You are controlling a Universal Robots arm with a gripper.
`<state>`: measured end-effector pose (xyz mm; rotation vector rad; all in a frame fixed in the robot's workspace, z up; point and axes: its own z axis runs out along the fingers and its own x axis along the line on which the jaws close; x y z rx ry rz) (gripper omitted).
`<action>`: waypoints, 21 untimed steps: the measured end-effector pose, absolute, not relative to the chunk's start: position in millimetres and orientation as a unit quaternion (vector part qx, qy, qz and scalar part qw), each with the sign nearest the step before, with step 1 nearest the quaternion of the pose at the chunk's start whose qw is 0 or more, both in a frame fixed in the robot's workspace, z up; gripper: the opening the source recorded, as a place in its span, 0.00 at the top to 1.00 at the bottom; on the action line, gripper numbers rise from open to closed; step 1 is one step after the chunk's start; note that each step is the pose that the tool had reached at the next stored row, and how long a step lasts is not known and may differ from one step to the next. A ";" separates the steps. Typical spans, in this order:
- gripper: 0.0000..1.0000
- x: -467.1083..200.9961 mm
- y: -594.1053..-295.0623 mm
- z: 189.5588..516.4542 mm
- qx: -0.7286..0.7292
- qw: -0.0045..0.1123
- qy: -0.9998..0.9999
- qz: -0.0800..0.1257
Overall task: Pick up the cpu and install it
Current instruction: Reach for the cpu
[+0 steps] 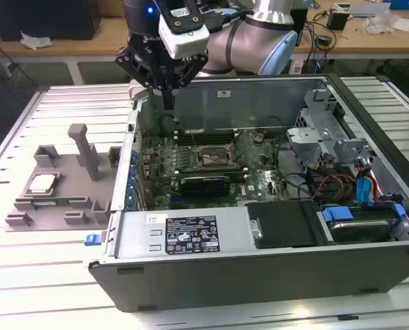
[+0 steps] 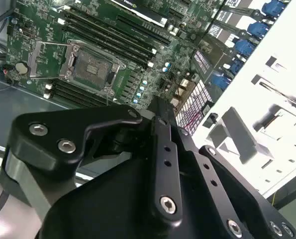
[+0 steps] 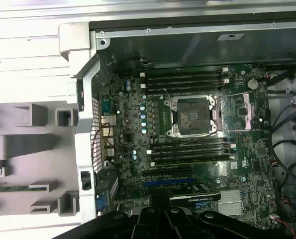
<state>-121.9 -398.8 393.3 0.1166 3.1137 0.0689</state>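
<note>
The cpu (image 1: 41, 183) is lying in the grey holder (image 1: 77, 180) on the bench (image 1: 39, 275), well apart from the tool (image 1: 168, 102), which is hanging pressed together and empty. The chip is probably light, stiff and fragile, so gripping its thin edges seems safest.

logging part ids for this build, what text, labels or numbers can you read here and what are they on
Black label on a grey panel of the computer case: print too small to read.
White sticker on the case's far inner wall: too small to read.
Motherboard markings: too small to read.
Nothing can be quoted.
</note>
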 end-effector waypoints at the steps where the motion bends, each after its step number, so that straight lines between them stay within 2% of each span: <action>1: 0.89 -121.9 -398.9 393.3 0.037 0.012 0.999 0.022; 21: 0.89 -144.6 -398.8 393.2 0.037 0.013 0.999 0.022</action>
